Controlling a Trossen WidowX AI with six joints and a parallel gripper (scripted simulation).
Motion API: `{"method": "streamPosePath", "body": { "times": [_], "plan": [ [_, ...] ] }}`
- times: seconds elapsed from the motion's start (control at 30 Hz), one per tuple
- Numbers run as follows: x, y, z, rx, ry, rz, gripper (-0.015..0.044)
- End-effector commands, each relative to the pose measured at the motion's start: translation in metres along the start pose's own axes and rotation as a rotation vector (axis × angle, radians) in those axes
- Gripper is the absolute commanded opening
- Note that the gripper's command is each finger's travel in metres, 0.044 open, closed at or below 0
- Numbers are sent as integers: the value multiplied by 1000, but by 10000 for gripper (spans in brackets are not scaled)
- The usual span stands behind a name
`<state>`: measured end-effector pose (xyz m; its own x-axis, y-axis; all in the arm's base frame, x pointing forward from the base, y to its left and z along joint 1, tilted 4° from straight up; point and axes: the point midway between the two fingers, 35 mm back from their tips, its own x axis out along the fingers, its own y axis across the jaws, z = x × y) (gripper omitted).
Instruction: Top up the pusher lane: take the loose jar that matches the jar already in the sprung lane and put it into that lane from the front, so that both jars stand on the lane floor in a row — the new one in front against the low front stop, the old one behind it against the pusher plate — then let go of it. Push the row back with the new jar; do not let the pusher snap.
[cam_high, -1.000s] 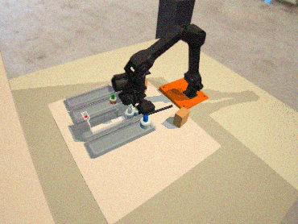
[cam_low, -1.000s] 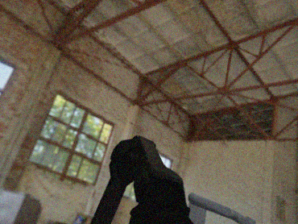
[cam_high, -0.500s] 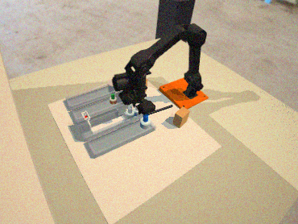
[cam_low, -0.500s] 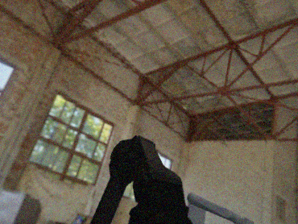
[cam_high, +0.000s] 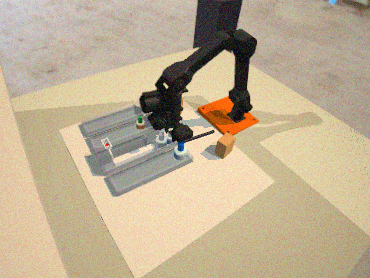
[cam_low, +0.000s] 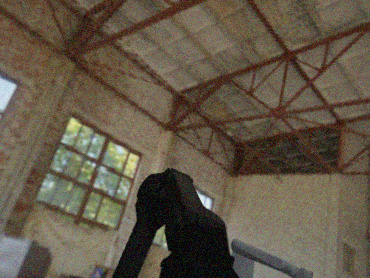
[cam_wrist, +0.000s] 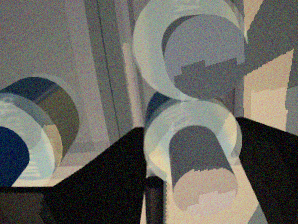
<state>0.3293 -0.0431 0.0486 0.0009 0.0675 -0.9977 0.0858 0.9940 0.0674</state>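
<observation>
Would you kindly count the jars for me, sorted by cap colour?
Grey cap: 2, the held jar and the jar beyond it
Blue cap: 1, the blue jar
Green cap: 1, the green jar
Total: 4 jars

We seem to stand in an old workshop hall: brick walls (cam_low: 45, 125), a big paned window (cam_low: 90, 172) at lower left, and red steel roof trusses (cam_low: 280, 65) spanning the upper frame.
</observation>
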Motion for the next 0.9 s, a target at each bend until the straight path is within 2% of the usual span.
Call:
{"method": "streamPosePath", "body": {
  "times": [0.0, 0.17, 0.87],
  "plan": [
    [0, 0, 0, 4, 2, -2, 157],
    [0, 0, 0, 4, 2, -2, 285],
    [-20, 0, -3, 4, 2, -2, 285]
  ]
}}
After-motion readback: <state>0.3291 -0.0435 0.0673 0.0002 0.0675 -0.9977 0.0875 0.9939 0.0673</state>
